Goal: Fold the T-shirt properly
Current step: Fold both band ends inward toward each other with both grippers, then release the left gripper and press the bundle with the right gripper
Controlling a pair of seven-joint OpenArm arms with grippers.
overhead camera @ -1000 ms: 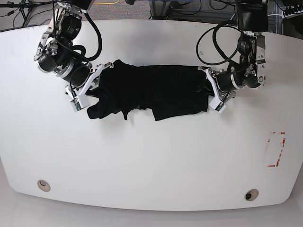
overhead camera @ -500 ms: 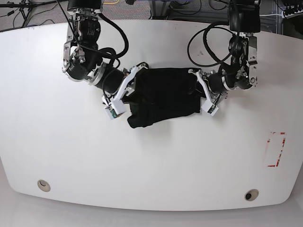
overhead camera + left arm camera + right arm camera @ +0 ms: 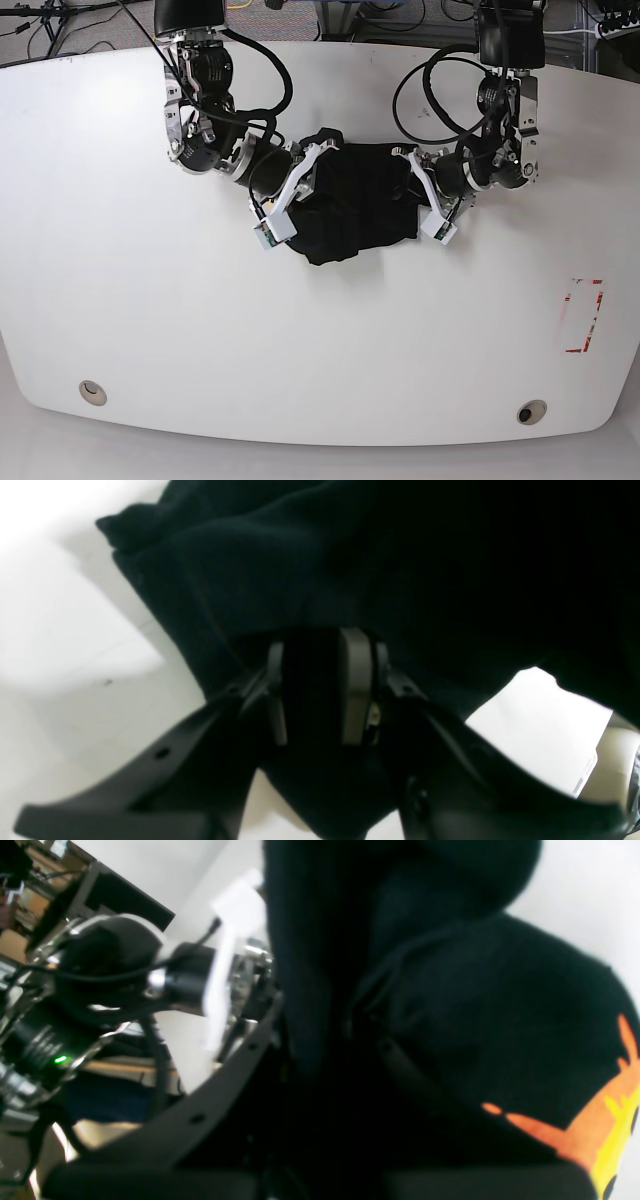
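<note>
The black T-shirt [image 3: 355, 200] lies bunched in a short, thick bundle at the table's middle back. My right gripper [image 3: 300, 185] holds its left end, and in the right wrist view black cloth [image 3: 450, 1005] with an orange and yellow print [image 3: 600, 1120] covers the jaws. My left gripper [image 3: 420, 195] grips the bundle's right end. In the left wrist view the grey fingers [image 3: 355, 680] of that gripper [image 3: 315, 690] are pinched on a fold of the T-shirt [image 3: 310, 570]. The two grippers stand close together across the bundle.
The white table [image 3: 300, 340] stretches wide in front of the bundle. A red-outlined mark [image 3: 582, 316] sits near the right edge. Two round holes [image 3: 92, 391] [image 3: 531, 411] lie by the front edge. Black cables [image 3: 440, 80] loop above both arms.
My right gripper has carried the T-shirt's left end to the right, towards the left gripper. The spread cloth has shrunk into a short bundle. The left gripper has shifted slightly left.
</note>
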